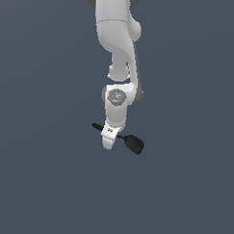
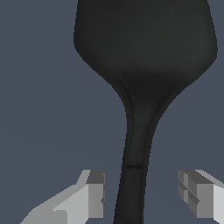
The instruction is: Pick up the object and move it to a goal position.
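The object (image 1: 133,143) is a small black utensil with a thin handle and a wider rounded head, lying slanted under the white arm in the exterior view. My gripper (image 1: 108,142) reaches down over the middle of its handle, hiding that part. The handle's tip sticks out toward the exterior view's left and the head toward the right. In the wrist view the object (image 2: 144,52) looms large down the middle. Its handle runs between my two grey fingertips (image 2: 95,192), with a gap on each side. The gripper (image 2: 142,194) is open around the handle, not touching it.
A plain dark blue-grey floor (image 1: 39,173) surrounds the object on all sides. The white arm (image 1: 118,32) comes down from the top of the exterior view. No other objects or edges show.
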`<move>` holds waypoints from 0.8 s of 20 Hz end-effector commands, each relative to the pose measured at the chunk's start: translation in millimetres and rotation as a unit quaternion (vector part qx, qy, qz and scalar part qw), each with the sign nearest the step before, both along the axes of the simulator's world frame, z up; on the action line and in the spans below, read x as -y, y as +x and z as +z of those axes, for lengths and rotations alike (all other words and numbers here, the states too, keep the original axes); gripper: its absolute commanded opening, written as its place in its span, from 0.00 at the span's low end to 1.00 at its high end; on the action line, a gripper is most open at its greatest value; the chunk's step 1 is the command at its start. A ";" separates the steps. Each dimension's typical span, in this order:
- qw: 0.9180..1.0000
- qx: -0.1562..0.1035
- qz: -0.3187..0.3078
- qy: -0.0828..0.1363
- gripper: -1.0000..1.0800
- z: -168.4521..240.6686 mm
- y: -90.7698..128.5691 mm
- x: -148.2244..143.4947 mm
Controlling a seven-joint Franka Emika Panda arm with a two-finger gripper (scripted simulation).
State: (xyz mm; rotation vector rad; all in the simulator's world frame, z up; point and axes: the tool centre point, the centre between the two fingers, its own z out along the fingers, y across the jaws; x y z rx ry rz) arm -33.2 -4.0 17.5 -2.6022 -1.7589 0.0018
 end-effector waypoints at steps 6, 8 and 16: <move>1.000 0.001 0.000 0.000 0.00 -0.6 0.5 0.1; 1.000 0.001 0.000 0.000 0.00 -0.6 0.5 0.1; 1.000 0.000 0.000 0.000 0.00 11.8 2.8 7.6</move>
